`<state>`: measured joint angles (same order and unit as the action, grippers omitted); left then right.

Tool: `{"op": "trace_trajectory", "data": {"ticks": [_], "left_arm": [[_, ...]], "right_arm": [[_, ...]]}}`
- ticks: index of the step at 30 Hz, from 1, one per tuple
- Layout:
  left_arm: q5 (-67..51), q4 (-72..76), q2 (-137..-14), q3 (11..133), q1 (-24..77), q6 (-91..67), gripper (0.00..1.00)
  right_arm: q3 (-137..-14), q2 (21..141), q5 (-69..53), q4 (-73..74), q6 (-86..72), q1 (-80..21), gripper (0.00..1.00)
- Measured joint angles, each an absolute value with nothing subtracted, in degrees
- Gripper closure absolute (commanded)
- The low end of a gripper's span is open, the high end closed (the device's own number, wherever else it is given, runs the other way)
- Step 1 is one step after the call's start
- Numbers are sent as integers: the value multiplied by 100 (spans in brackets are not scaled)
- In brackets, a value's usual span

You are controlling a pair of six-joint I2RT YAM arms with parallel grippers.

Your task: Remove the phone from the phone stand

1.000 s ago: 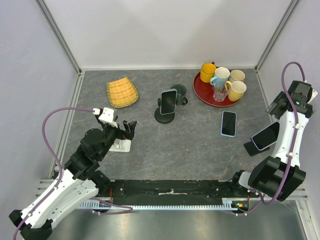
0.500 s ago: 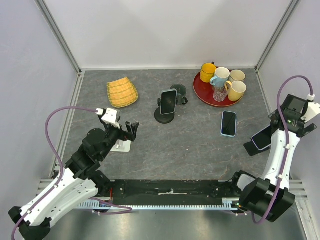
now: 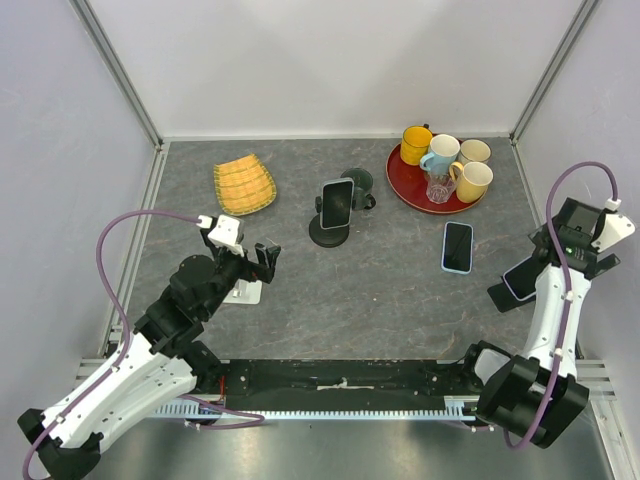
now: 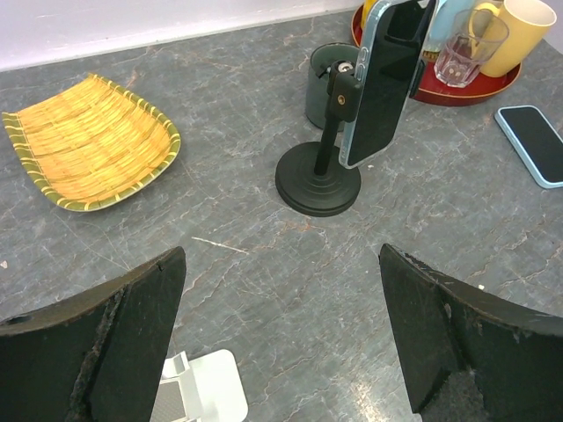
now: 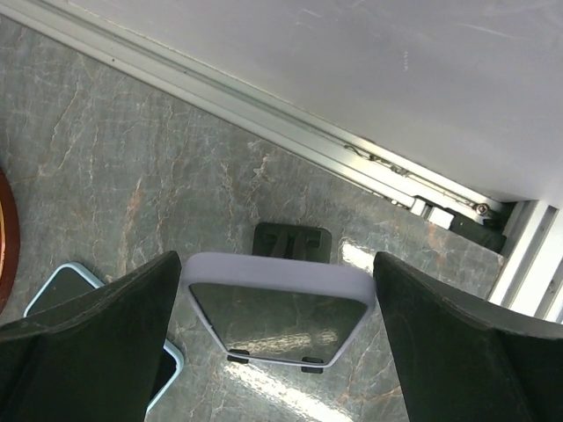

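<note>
- Between the right jaws, what is present?
- The top edge of a lavender-edged phone. The right jaws stand fully apart and grip nothing. The phone between them leans on a low black stand (image 5: 292, 241) close to the right wall. The left jaws are also wide apart but empty. Ahead of them, a second phone (image 4: 390, 83) is clipped upright on a black pedestal stand (image 4: 318, 180) at mid-tabletop (image 4: 264, 290).
- Which phone is the task item?
- The task wording does not settle it. Each arm faces a mounted phone, and neither touches one.
- What lies further out?
- A blue-cased phone (image 3: 457, 247) lies flat between the two stands. A red tray (image 3: 403, 186) of mugs sits far right and a woven basket (image 3: 244, 186) far left. A white stand (image 3: 245, 292) carrying no phone sits near the left arm.
- What could go wrong from here?
- Right side: an off-centre descent would press on the phone's upper edge. That would likely push the phone and its light stand over toward the wall.
- Left side: the pedestal clip may hold on to the phone. A straight pull could then lift or tip the whole stand unless it is braced. The dark cup (image 4: 318, 79) just behind the pedestal could be struck.
- Either side: the flat phone could be mistaken for the target. It is not on a stand.
</note>
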<state>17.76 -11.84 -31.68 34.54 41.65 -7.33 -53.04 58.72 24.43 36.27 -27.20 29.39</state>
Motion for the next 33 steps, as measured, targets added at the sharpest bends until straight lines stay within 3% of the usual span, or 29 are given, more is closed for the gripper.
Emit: {"op": "trace_trajectory", "data": {"ticks": [17,20,26,29,33], "left_arm": [[1772,-1184,-3214,3454,4167,-733,3],[1772,-1184,-3214,3454,4167,-733,3],[1769,-1184,-3214,3452,4167,-733,3],[1769,-1184,-3216,3452,4174,-733,3],[1767,-1184,-3216,3454,4185,-733,3]], "right_arm": [[-4357,5607,3354,3310,-3022,2128,2],[-4222,5596,3420,3210,-3030,2104,6],[-4165,5542,3459,3083,-3011,2071,26],[-4165,5489,3459,3094,-2971,2045,42],[-4165,5374,3459,3131,-2915,1994,53]]}}
